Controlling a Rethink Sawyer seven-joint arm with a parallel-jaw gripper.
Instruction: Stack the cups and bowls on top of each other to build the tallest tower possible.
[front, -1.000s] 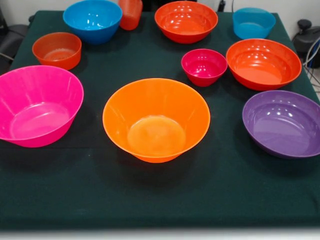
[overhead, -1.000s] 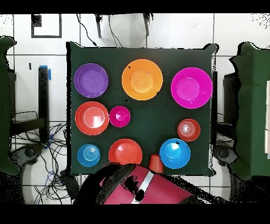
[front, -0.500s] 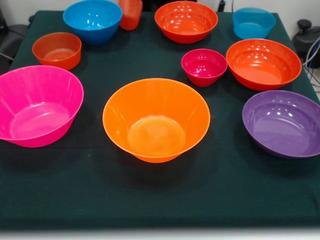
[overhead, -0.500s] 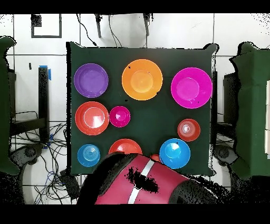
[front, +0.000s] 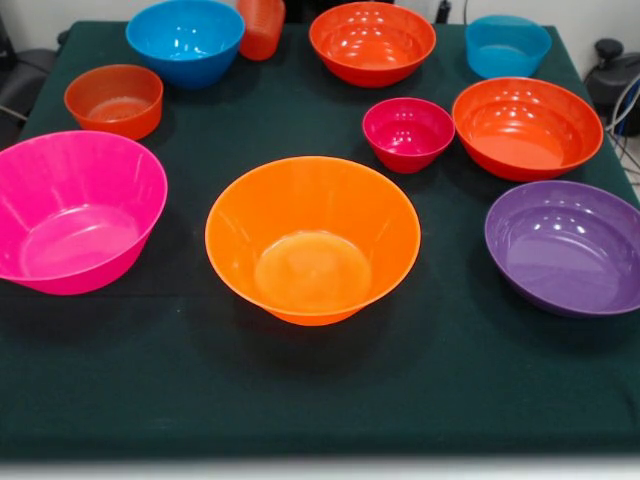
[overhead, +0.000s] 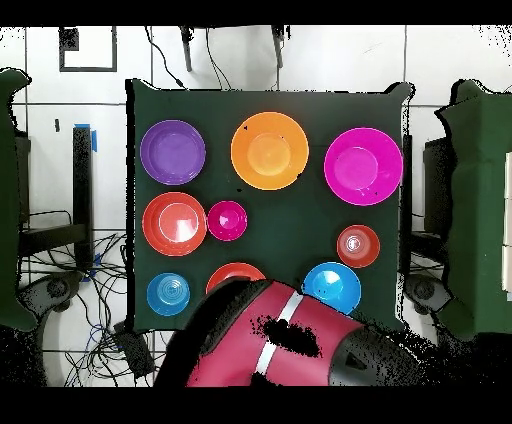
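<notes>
The dark green worktop (front: 300, 400) carries every vessel separately, none stacked. Largest, the pink bowl (front: 75, 215) and the yellow-orange bowl (front: 312, 240) sit side by side, the purple bowl (front: 565, 245) beyond; 2 orange-red bowls (front: 527, 127) and a blue bowl (front: 186, 40) follow, then the small magenta bowl (front: 407, 133). The orange-red cup (front: 261, 25) stands touching the blue bowl. The red arm (overhead: 270, 350) covers the cup overhead; its gripper is hidden, so I cannot tell its state.

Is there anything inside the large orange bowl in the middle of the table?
No. The large orange bowl is empty; its bare bottom shows in both views. What lies beneath it cannot be seen; the bowl itself hides that part of the table.
</notes>
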